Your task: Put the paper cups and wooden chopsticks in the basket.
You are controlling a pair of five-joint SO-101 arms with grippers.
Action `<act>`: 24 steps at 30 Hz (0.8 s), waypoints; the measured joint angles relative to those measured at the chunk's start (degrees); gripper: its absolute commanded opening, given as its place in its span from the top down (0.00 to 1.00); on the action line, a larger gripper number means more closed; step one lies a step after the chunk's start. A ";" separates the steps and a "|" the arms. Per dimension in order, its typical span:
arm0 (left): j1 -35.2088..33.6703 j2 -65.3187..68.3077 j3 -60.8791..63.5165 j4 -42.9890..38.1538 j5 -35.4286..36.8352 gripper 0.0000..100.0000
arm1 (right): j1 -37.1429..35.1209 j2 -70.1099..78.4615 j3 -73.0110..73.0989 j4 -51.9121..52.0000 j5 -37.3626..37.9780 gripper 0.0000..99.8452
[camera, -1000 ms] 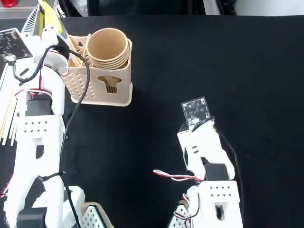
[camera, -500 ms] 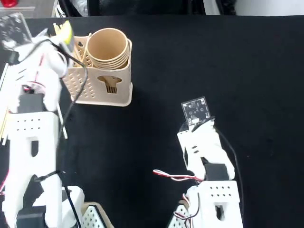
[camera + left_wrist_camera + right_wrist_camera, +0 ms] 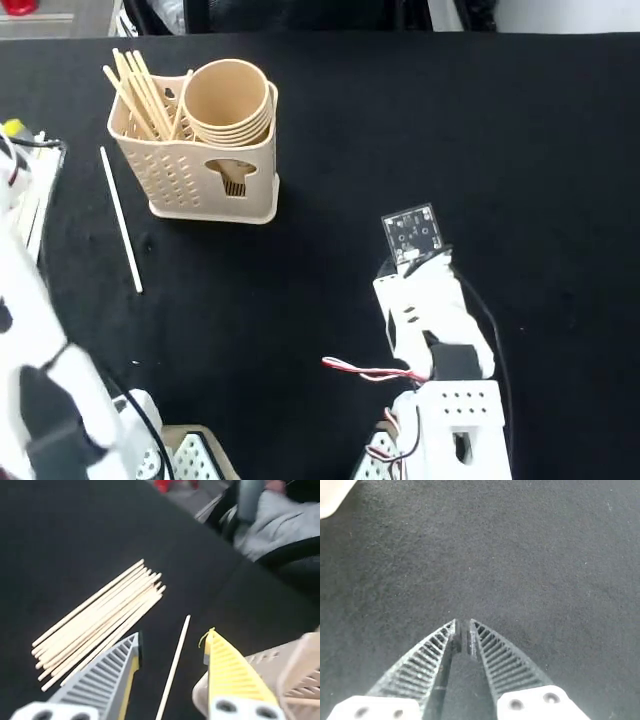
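Observation:
A beige slotted basket (image 3: 200, 170) stands at the table's back left, its corner also seen as basket (image 3: 300, 670). It holds a stack of paper cups (image 3: 228, 95) and several wooden chopsticks (image 3: 140, 92) leaning upright. One loose chopstick (image 3: 120, 218) lies on the table left of the basket. My left gripper (image 3: 172, 636) hangs open and holds nothing, above that loose chopstick (image 3: 175, 660) and beside a bundle of chopsticks (image 3: 97, 622) lying on the table. The left arm (image 3: 30, 330) is at the far left edge. My right gripper (image 3: 462, 623) is shut and holds nothing, over bare black cloth.
The right arm (image 3: 435, 330) sits at the front middle, well away from the basket. The black table (image 3: 450, 130) stretches open to the right and behind. White arm bases (image 3: 440, 430) stand at the front edge.
The left arm swung from the basket's left rim out to the table's left edge. Several chopsticks now stand in the basket and one lies beside it. The right arm stayed still.

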 measured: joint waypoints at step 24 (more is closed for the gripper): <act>7.12 64.97 -42.02 10.64 2.55 0.76 | 0.00 0.00 0.00 0.00 0.00 0.96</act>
